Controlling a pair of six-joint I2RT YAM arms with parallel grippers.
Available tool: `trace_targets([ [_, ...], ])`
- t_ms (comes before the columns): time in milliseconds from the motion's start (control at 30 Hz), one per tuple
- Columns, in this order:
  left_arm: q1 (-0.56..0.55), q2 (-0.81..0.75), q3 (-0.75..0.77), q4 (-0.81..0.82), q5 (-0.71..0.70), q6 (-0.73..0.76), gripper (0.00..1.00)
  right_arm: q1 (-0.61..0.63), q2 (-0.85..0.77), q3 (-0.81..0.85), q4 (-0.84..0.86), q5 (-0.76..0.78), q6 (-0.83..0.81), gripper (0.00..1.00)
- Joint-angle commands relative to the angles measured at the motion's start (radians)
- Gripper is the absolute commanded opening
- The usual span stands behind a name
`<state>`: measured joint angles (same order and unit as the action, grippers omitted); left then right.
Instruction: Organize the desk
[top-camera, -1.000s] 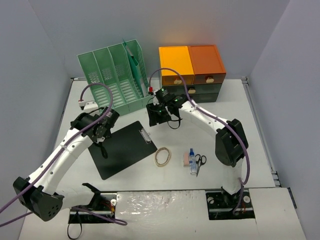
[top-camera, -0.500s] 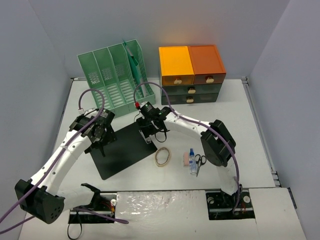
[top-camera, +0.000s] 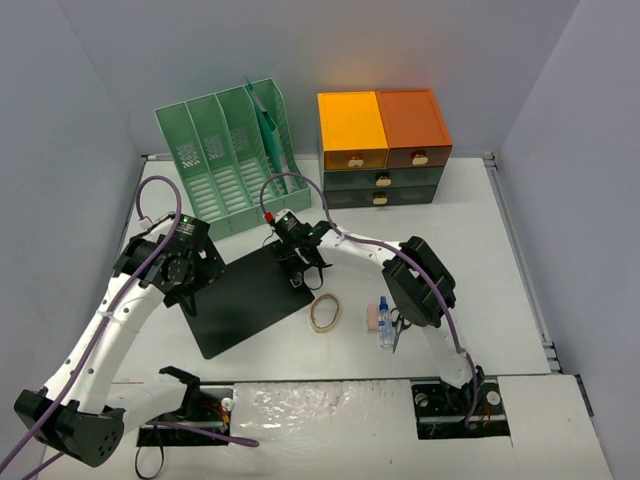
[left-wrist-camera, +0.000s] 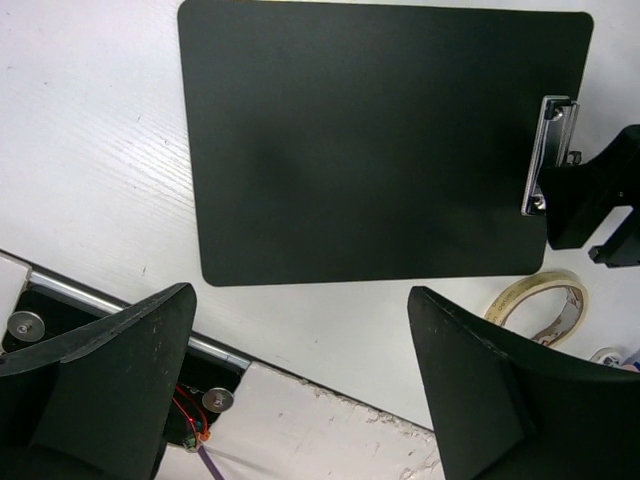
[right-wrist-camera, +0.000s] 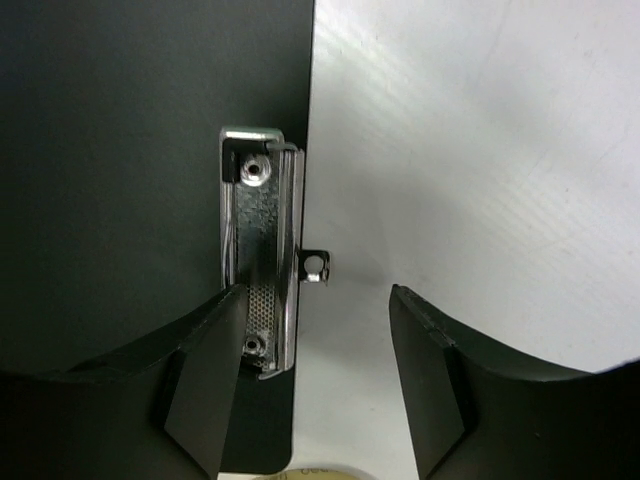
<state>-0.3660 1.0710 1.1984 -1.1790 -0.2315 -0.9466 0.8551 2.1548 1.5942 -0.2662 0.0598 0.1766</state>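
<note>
Desk (top-camera: 470, 230): white matte tabletop with metal edge rails, filling the floor of the grey-walled cell, arm bases at its near edge. Judged rigid and fixed, so it is a surface to work on and not a thing to lift. The finish looks smooth, so flat items will sit flush and probably slide rather than tip. The item to handle is the black clipboard (top-camera: 245, 300), lying flat and skewed left of centre, in front of the green file rack (top-camera: 225, 155). Judged thin, stiff, light and slick, with no edge proud of the desk. The best hold is the metal clip (right-wrist-camera: 262, 260) on its right edge, the only raised part. The right gripper (right-wrist-camera: 318, 320) is right at that clip with its jaws apart, one finger over the clip and the other over bare desk; nothing is pinched. The left gripper (left-wrist-camera: 300, 320) hangs above the clipboard's opposite edge, jaws wide and holding nothing. A tape roll (top-camera: 324, 313) lies just beside the clipboard's near right edge, not touching it. Right of the tape roll sit a pink eraser (top-camera: 372, 318), a small bottle (top-camera: 385, 322) and scissors (top-camera: 400, 325), close together. The orange-and-dark-green drawer cabinet (top-camera: 383, 145) stands at the far edge. Writing: none legible on any item, and the bottle's label is too small to read.
</note>
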Motion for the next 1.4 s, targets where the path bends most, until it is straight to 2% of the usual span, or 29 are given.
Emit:
trace_targets([
  [0,0.004,0.0,0.058,-0.004,0.003,0.011,0.85,0.016,0.004,0.066,0.035,-0.001,-0.02,0.56],
  [267,0.011,0.009,0.039,0.01,0.011,0.015,0.85,0.023,-0.009,0.097,0.031,-0.023,-0.012,0.55],
  [833,0.022,0.035,0.043,0.025,0.014,0.029,0.85,0.035,0.074,0.096,0.025,-0.094,-0.022,0.52],
  [933,0.025,0.039,0.038,0.03,0.017,0.031,0.85,0.037,0.087,0.096,0.025,-0.098,-0.021,0.47],
  [1033,0.025,0.045,0.036,0.035,0.02,0.033,0.85,0.04,0.094,0.094,0.025,-0.101,-0.018,0.33],
  [1367,0.03,0.054,0.019,0.057,0.033,0.037,0.85,0.04,0.095,0.09,0.022,-0.087,-0.015,0.01],
])
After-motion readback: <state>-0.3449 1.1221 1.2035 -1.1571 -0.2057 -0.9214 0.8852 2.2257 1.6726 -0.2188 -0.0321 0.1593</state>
